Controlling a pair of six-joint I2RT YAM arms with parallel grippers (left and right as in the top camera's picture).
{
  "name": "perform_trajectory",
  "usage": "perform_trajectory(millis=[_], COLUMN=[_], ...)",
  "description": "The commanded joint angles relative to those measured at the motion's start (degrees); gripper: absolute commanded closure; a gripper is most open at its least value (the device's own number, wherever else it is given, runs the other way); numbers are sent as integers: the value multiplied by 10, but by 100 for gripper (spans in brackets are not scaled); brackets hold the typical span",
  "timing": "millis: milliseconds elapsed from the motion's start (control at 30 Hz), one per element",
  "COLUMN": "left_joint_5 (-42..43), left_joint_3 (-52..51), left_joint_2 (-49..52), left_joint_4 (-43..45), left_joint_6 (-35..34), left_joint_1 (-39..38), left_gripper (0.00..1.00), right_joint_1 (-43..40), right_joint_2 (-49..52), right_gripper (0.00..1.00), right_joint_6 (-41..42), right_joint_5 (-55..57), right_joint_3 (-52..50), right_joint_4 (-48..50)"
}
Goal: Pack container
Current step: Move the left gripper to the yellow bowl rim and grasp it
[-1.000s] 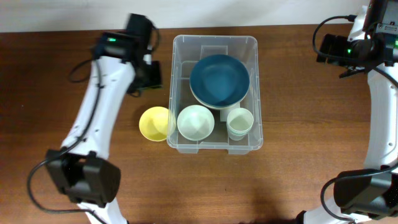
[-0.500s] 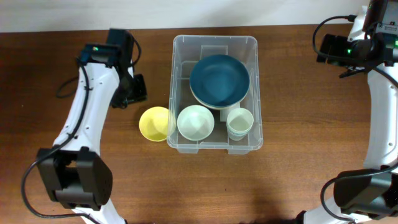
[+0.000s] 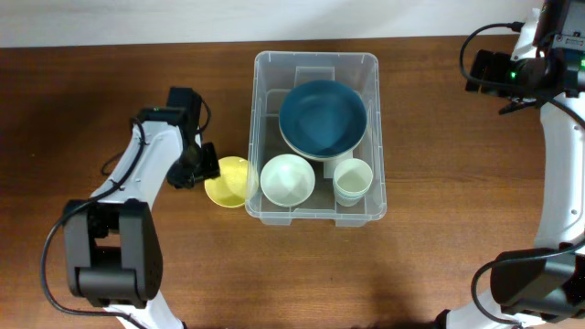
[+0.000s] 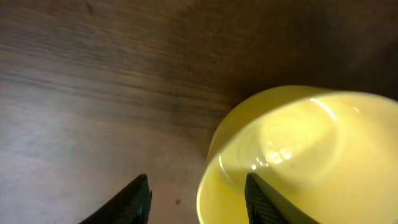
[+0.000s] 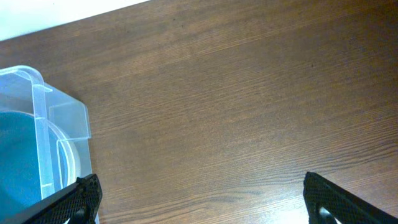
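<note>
Logged container (image 3: 315, 58) at mid-worktop (image 3: 439, 274), holding blue bowl (image 3: 322, 117), white bowl (image 3: 287, 178) and cup (image 3: 352, 180). Found yellow bowl (image 3: 227, 181) outside, just beside the wall facing the left arm. Recorded left pincer (image 3: 205, 167) spread, seemingly straddling that bowl's outer rim, bowl lying between it and container. Noted right pincer (image 5: 202, 198) spread, well apart. Judged left arm far nearer.

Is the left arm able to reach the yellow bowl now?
Likely yes: the left gripper is open at the yellow bowl, fingers seeming to straddle its rim, with nothing between.
</note>
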Motion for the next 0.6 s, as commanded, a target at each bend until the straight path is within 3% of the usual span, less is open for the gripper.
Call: perform_trajectory(millis=[0,233,300,367,567], left_joint_5=[13,14,15,17,17], left_joint_3=[-40,-98,-99,-99,-76], left_joint_2=[-9,-8,-8,-9,-9], left_joint_4=[31,93,95,99,96], left_joint_6=[-6,-17,-17,-17,-17], left_joint_1=[0,0,0,0,8], left_gripper=[49,49,60,98,99], right_joint_1=[-2,-2,-2,-2,-2], right_joint_2=[-2,-2,-2,-2,-2], right_gripper=[1,1,1,1,1], right_joint_6=[4,4,4,4,4], right_joint_5=[3,3,3,3,3], right_joint_3=[2,2,2,2,2], right_joint_4=[1,1,1,1,1])
